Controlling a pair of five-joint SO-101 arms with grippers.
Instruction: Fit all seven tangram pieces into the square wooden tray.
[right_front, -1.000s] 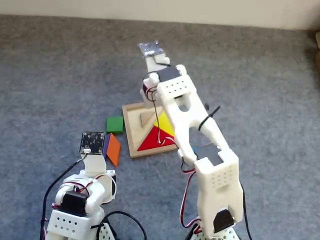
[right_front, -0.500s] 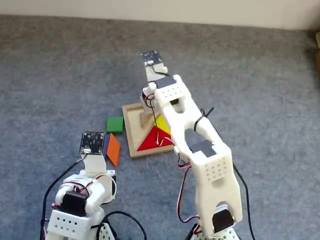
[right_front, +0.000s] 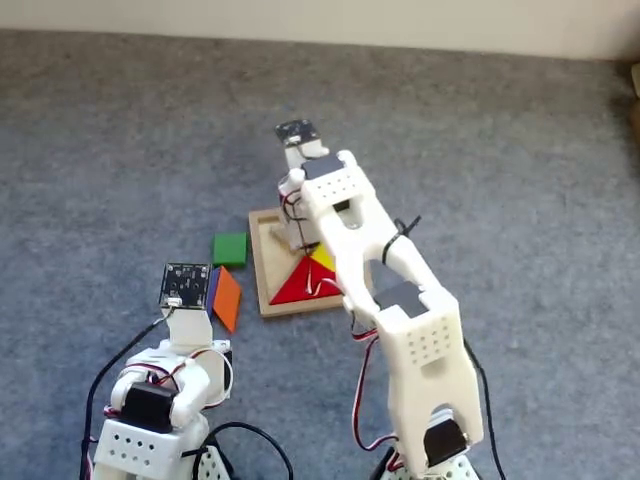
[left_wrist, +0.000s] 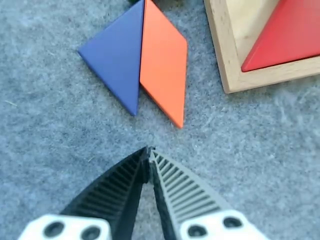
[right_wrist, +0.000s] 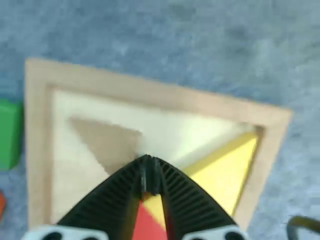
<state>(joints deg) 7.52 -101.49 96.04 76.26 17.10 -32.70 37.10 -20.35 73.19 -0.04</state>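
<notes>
Handling: the orange parallelogram (right_front: 228, 298), at eight o'clock of the tray (right_front: 255, 250), seems light, stiff, thin; pinch across its narrow width. Left gripper (left_wrist: 149, 150) and right gripper (right_wrist: 147, 160) sit closed, empty.

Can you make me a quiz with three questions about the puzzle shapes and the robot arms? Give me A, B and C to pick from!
1. Where is the green square?
A) inside the wooden tray
B) on the carpet beside the wooden tray
C) in a gripper

2. What colour is the parallelogram touching the blue triangle?
A) orange
B) yellow
C) pink

3. How is the left gripper?
A) wide open
B) shut, holding nothing
C) shut on a piece

Answers:
1 B: it lies on the carpet outside the rim.
2 A: the left wrist view shows it orange, edge to edge with the blue triangle.
3 B: it is closed to a point over bare carpet.
</notes>
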